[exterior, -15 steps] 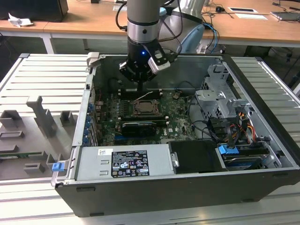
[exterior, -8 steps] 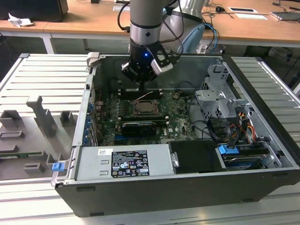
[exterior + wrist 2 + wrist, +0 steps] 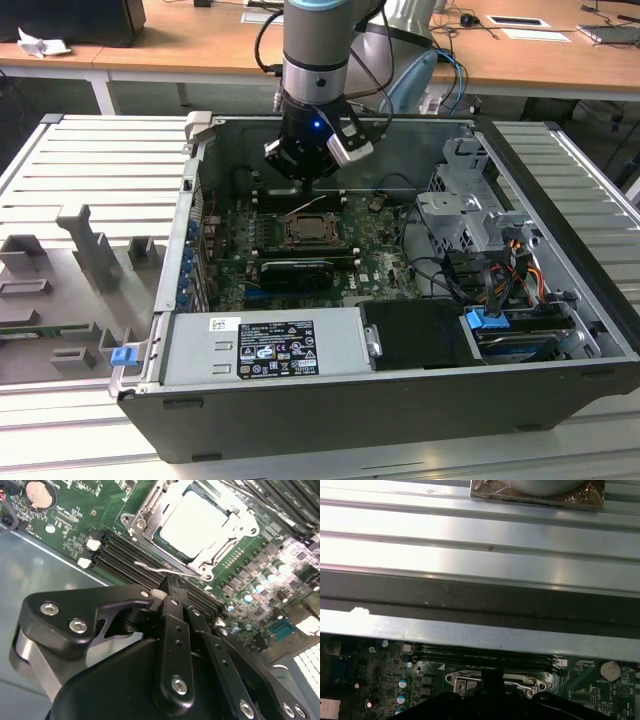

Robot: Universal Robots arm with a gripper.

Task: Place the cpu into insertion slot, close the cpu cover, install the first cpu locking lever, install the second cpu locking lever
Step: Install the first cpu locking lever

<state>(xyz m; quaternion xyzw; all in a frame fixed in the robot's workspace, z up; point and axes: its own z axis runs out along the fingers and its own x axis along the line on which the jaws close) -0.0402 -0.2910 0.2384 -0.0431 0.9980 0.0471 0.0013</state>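
Tool [image 3: 169, 584] pinched shut, empty, 12 o'clock of insertion slot [image 3: 311, 232] in exterior view; may slip off thin locking lever [image 3: 165, 569].

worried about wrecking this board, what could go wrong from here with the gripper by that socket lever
1. The gripper sits at the thin locking lever; the wire could slip off and spring back.
2. The black memory slots lie right beside it, so a stray push could scrape them.
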